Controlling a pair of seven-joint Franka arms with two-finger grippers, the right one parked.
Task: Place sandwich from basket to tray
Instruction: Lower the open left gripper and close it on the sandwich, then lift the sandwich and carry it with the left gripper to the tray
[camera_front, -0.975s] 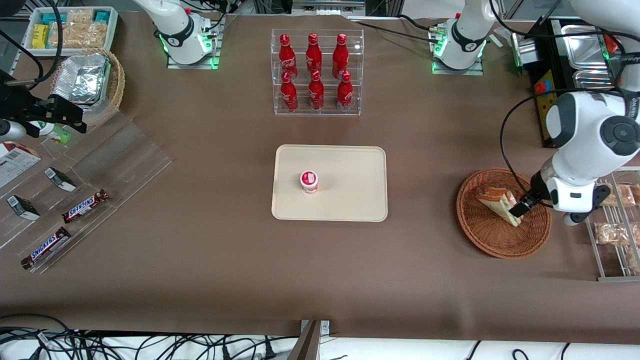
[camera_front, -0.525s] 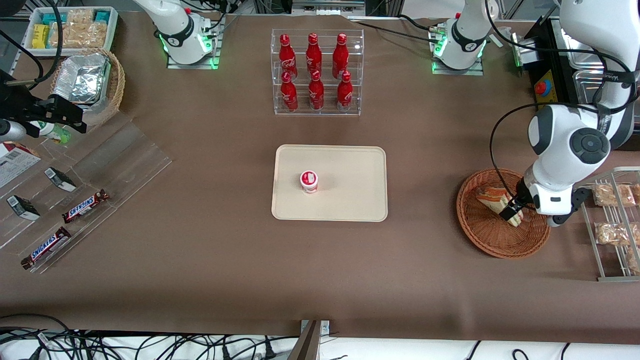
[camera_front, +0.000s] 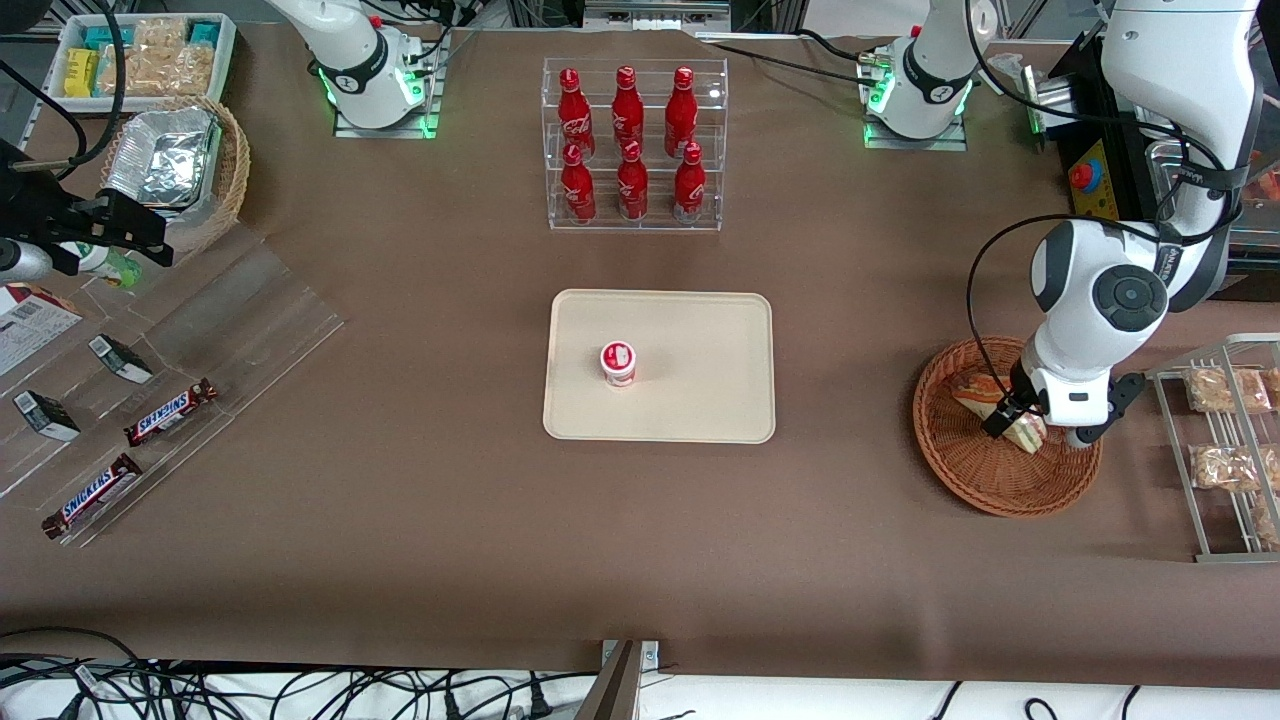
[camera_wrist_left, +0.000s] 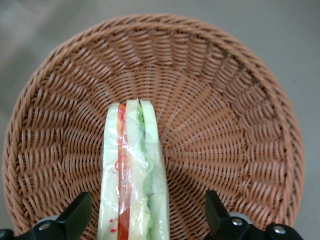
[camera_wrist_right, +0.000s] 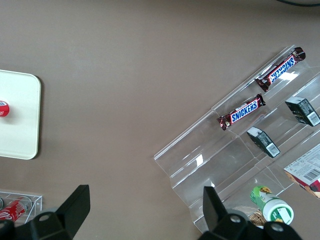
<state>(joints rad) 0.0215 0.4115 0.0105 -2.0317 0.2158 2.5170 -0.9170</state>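
On the brown surface (camera_front: 400, 520), toward the parked arm's end, clear acrylic steps (camera_front: 180, 330) carry two Snickers bars (camera_front: 170, 412). Near the middle lies the flat cream-beige rectangular plastic tray (camera_front: 700, 370), holding a small white cup with a red lid (camera_front: 618, 362); farther from the front camera than the tray stands a clear rack of red bottles (camera_front: 630, 140). Toward the working arm's end sits the round brown woven wicker basket (camera_front: 975, 470), and in it lies the triangular wedge sandwich of pale bread with red and green filling (camera_front: 975, 390), resting on the basket's floor. The left arm's end effector (camera_front: 1012, 422) is coming down above the basket and the sandwich; in the wrist view its fingers (camera_wrist_left: 75, 217) stand apart, one to each side of the sandwich's wide end (camera_wrist_left: 132, 180), not pressing the bread. Beside the basket, a metal wire rack (camera_front: 1225, 450) holds packaged beige snacks (camera_front: 1215, 390).
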